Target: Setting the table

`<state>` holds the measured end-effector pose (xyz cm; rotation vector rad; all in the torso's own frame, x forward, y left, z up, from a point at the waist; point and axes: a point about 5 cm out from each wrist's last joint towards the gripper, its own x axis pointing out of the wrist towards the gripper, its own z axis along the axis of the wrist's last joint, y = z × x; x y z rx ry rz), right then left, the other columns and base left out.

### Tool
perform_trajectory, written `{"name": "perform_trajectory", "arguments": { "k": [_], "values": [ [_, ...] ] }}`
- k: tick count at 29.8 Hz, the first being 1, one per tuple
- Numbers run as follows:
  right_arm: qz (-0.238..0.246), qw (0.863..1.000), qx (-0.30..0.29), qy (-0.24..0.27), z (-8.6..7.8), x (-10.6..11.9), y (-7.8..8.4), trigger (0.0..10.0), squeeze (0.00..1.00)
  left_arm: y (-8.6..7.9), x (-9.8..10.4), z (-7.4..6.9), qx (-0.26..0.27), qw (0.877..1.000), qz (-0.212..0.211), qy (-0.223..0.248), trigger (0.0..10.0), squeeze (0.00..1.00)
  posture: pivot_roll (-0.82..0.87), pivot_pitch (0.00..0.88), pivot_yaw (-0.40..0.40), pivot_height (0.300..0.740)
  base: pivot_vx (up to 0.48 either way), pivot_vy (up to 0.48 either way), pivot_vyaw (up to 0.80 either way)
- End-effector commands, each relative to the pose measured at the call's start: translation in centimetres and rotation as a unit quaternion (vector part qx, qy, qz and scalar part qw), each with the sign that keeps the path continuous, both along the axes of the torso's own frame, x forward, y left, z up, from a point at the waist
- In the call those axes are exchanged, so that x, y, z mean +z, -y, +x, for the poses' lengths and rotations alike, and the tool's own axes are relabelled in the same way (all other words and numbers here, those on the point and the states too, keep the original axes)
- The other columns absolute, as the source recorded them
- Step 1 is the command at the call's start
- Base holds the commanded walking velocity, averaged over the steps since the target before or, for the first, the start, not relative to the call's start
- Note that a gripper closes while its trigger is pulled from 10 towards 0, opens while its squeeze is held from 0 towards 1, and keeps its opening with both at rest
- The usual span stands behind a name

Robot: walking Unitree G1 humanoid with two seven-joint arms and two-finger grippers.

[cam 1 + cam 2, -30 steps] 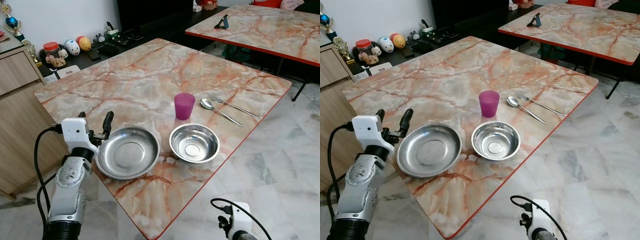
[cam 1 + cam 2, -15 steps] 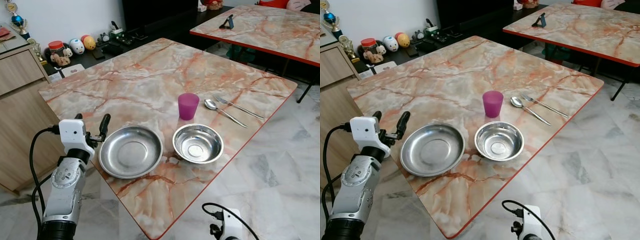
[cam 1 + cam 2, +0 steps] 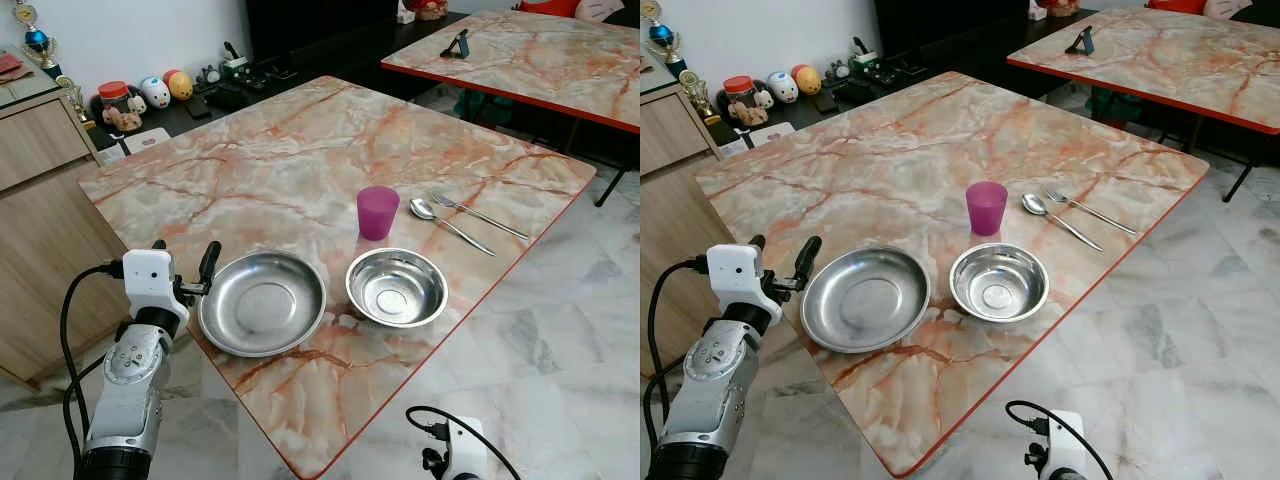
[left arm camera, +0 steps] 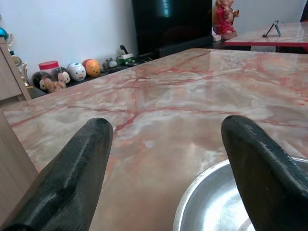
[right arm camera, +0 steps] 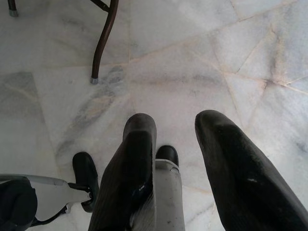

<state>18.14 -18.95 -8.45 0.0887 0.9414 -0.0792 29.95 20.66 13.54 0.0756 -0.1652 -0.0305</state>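
Left tool [image 3: 185,268] is wide open, holding nothing, just beside the plate [image 3: 262,303] at the surface [image 3: 280,160] edge. I'd back off level so no finger clips the rim. Right tool [image 5: 175,159] hangs idle, parted, empty.

Left end effector [image 3: 185,272] raised with fingers spread; right end effector [image 5: 178,144] hangs low, fingers apart.

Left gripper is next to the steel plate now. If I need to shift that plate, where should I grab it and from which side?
Probably take the plate by its raised rim on the robot's left side, where the open left gripper sits just off the table edge. The plate is shallow and flat, so one finger over the rim and one under the lip suits it. The bowl crowds the far side.
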Motion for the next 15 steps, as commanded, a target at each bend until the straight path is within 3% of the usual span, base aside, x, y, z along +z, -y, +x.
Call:
{"name": "perform_trajectory", "arguments": {
  "k": [1, 15],
  "values": [
    [0.001, 1.0, 0.003, -0.006, -0.25, -0.15, -0.2, 10.0, 0.0, -0.37, -0.3, -0.15, 0.001, 1.0, 0.009, -0.004, 10.0, 0.0, -0.04, 0.0, 0.052, 0.707, 0.0, 0.0, 0.0],
    [0.002, 1.0, 0.01, -0.007, -0.42, -0.25, -0.43, 10.0, 0.0, -0.45, -0.42, -0.35, 0.0, 1.0, 0.009, -0.002, 10.0, 0.0, -0.06, 0.0, 0.063, 0.707, 0.0, 0.0, 0.0]
  ]
}}
